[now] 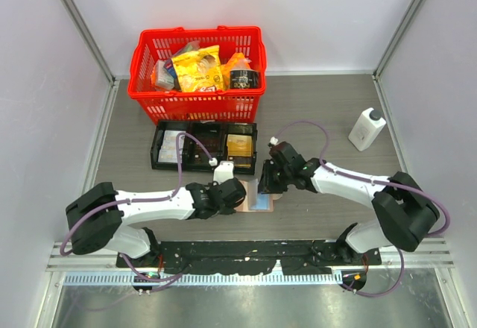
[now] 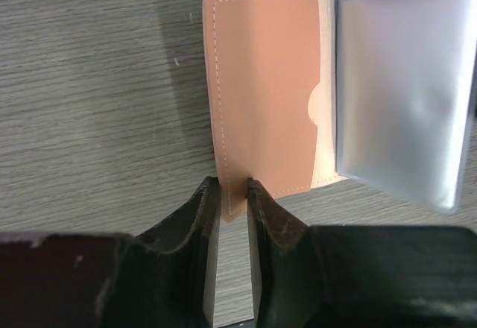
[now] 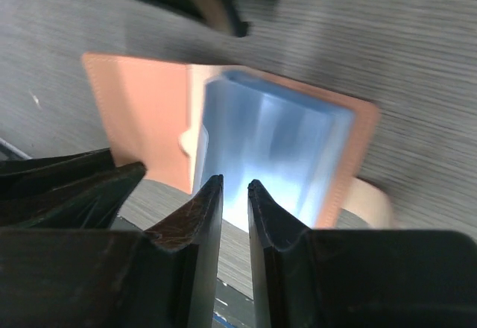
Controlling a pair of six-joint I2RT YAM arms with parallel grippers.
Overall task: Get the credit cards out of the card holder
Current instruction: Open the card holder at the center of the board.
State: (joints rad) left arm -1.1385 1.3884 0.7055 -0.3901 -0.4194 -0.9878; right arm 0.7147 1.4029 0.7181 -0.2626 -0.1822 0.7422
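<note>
The tan-pink card holder (image 1: pixel 259 198) lies open on the table between my two grippers. In the left wrist view its leather flap (image 2: pixel 261 82) lies flat, and my left gripper (image 2: pixel 235 188) is shut on the flap's near corner. A translucent light blue sleeve (image 2: pixel 402 82) rises from the holder's right half. In the right wrist view my right gripper (image 3: pixel 234 185) is closed on the near edge of this sleeve (image 3: pixel 276 134), above the tan leather (image 3: pixel 141 112). No credit card shows clearly inside the holder. From above, the left gripper (image 1: pixel 242 196) and the right gripper (image 1: pixel 267 186) flank the holder.
A black three-compartment tray (image 1: pixel 203 168) stands just behind the holder, with a gold rectangular item (image 1: pixel 239 147) in its right compartment. A red basket (image 1: pixel 195 109) of packets stands behind the tray. A white bottle (image 1: pixel 367 128) stands at the right.
</note>
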